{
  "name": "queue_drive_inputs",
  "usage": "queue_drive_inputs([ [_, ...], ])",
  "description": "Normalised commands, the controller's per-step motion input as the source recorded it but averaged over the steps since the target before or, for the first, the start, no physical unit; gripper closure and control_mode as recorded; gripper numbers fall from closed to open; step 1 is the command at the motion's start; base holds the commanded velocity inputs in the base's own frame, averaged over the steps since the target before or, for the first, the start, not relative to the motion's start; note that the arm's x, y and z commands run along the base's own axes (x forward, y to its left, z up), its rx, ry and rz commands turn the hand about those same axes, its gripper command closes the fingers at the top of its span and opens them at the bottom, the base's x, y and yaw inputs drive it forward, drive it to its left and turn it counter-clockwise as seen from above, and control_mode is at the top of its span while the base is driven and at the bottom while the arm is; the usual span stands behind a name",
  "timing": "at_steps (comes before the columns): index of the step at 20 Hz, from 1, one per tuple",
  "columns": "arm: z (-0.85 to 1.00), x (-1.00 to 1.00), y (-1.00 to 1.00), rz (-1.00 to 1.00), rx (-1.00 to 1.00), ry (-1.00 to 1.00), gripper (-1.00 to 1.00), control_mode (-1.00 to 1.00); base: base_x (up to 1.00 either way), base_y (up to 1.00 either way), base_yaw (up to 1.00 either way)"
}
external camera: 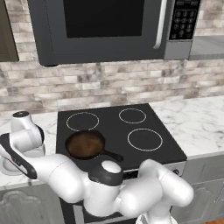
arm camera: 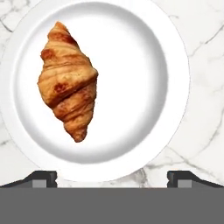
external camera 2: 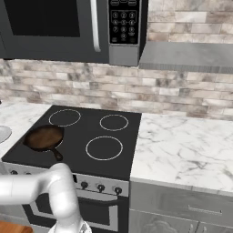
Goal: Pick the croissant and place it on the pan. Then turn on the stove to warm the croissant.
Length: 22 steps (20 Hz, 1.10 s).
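The croissant (arm camera: 68,81), golden-orange and ridged, lies on the left half of a white round plate (arm camera: 144,87) on the marble counter. My gripper (arm camera: 113,178) hangs above the plate, open, with nothing between its fingertips (arm camera: 43,177); the croissant sits ahead and to the left of its centre line. In the left base view my arm reaches left of the stove (external camera: 131,127), over the plate (external camera: 6,168). The dark round pan (external camera: 85,144) rests on the front left burner, handle toward the front right; it also shows as the pan (external camera 2: 44,137) on the stove (external camera 2: 91,136).
A dark microwave (external camera: 100,26) hangs above the cooktop. Small dark knobs (external camera 2: 101,187) line the silver front panel. Marble counter (external camera 2: 182,150) stretches right of the stove. A brick wall runs behind.
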Motion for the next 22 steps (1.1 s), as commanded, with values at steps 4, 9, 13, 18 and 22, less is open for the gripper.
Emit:
queue_drive_inputs([
  [4,-0.11,0.23,0.15,0.0,0.0,0.0,-1.0,-1.0,0.0,0.0,0.0],
  [9,-0.14,0.23,0.09,0.0,0.0,0.0,-1.0,-1.0,0.0,0.0,0.0],
  [13,-0.22,0.2,0.16,0.0,0.0,0.0,-1.0,-1.0,0.0,0.0,0.0],
  [18,-0.23,0.21,0.27,0.0,0.0,0.0,-1.0,-1.0,0.0,0.0,0.0],
  [22,-0.22,0.27,0.32,0.0,0.0,0.0,-1.0,-1.0,0.0,0.0,0.0],
])
